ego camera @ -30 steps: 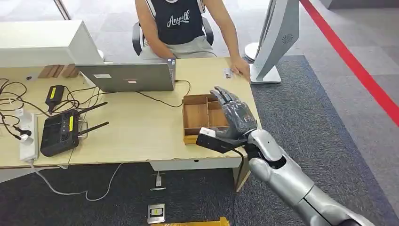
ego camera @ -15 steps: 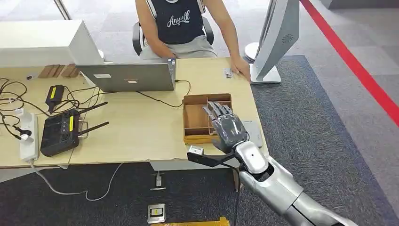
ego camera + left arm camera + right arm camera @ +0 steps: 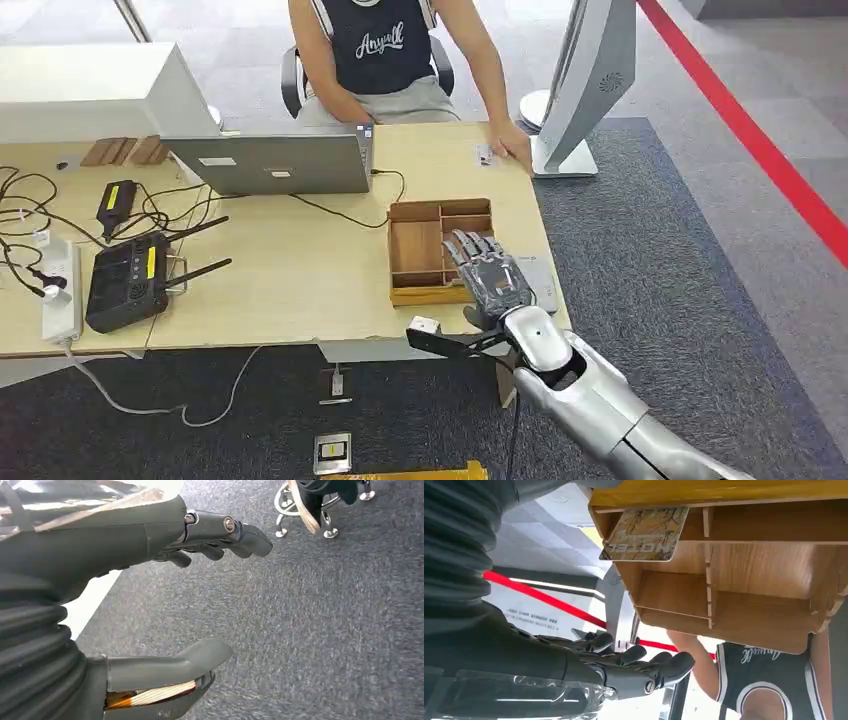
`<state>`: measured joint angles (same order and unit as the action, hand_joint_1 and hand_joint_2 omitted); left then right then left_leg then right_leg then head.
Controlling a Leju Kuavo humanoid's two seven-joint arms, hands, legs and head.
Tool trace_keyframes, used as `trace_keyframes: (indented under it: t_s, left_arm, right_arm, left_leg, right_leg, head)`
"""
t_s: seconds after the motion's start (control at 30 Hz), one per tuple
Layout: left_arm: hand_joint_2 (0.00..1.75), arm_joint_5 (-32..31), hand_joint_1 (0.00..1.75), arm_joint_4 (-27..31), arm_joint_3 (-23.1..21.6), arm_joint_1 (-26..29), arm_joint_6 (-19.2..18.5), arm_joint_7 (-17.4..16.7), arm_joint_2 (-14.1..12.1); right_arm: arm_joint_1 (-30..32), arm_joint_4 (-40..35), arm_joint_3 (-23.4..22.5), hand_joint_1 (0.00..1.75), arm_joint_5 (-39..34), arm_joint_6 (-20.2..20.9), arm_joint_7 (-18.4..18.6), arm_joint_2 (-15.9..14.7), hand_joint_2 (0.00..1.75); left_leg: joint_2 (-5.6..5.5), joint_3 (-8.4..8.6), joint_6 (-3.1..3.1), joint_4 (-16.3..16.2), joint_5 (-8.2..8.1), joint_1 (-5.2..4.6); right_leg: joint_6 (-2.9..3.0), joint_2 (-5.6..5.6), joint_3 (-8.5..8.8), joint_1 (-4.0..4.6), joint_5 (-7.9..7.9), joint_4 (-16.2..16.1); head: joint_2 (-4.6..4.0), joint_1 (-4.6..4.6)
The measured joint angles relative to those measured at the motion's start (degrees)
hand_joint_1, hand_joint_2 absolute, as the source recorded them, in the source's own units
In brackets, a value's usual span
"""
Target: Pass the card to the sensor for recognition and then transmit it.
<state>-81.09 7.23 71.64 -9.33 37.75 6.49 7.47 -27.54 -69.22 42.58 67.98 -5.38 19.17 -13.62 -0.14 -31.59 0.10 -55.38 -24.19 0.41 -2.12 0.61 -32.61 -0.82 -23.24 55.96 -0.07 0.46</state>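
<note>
Head view: right hand [image 3: 490, 282] open, empty, above tray [image 3: 415, 247]; card [image 3: 645, 534] (leaning on wall) may slip from fingers.

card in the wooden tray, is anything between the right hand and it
Nothing visible blocks it. In the right wrist view the card leans in a corner compartment of the wooden tray, with open air between it and the right hand. From the head view the hand hovers over the tray's near right corner.

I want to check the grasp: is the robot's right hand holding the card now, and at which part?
No. The right hand holds nothing; its fingers are spread above the wooden tray. The card lies in the tray, untouched.
</note>
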Motion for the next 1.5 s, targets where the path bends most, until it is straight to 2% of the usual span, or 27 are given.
trace_keyframes:
  t_s: [0.13, 0.27, 0.9, 1.13, 1.5]
  left_arm:
    - [1.75, 0.9, 0.00, 0.0, 1.4, -0.1, -0.4, 2.0, -0.3]
    - [1.75, 1.0, 0.00, 0.0, 2.6, -0.1, -0.5, 2.5, -0.5]
    - [1.75, -3.0, 0.00, -0.4, 4.0, -0.2, -0.5, 2.4, -0.6]
    - [1.75, -4.9, 0.00, -0.5, 4.0, -0.4, -0.4, 1.7, -0.6]
    - [1.75, -5.8, 0.00, -0.8, 4.0, -0.4, -0.4, 1.8, -0.6]
  right_arm:
    - [0.1, 0.7, -0.5, 0.00, -1.1, -0.4, -0.3, 0.0, 1.75]
    - [0.1, 1.6, -1.0, 0.00, -2.0, -1.0, -0.7, 0.0, 1.75]
    - [-0.5, 5.9, -1.6, 0.00, -3.2, -3.2, -1.9, 0.9, 1.75]
    - [-1.7, 8.5, -1.6, 0.00, -5.3, -5.5, -3.5, 2.0, 1.75]
    - [-3.4, 12.1, -1.6, 0.00, -6.0, -6.5, -4.6, 3.7, 1.75]
  left_leg:
    - [0.00, 0.00, 0.00, 0.0, 0.00, 0.00]
    - [0.00, 0.00, 0.00, 0.0, 0.00, 0.00]
    - [-0.01, -0.01, 0.00, 0.0, 0.00, 0.00]
    - [0.00, -0.02, 0.00, 0.0, 0.00, 0.00]
    - [0.00, -0.02, 0.00, 0.0, 0.00, 0.00]
  right_leg:
    - [0.00, 0.00, 0.00, 0.00, 0.00, 0.0]
    - [0.00, 0.00, 0.00, 0.00, 0.00, 0.0]
    - [0.00, 0.00, 0.01, 0.00, 0.00, 0.0]
    - [0.00, 0.00, 0.01, 0.00, 0.00, 0.0]
    - [0.00, 0.00, 0.01, 0.00, 0.00, 0.0]
  head:
    - [0.00, 0.00]
    - [0.00, 0.00]
    - [0.00, 0.00]
    - [0.00, 0.00]
    - [0.00, 0.00]
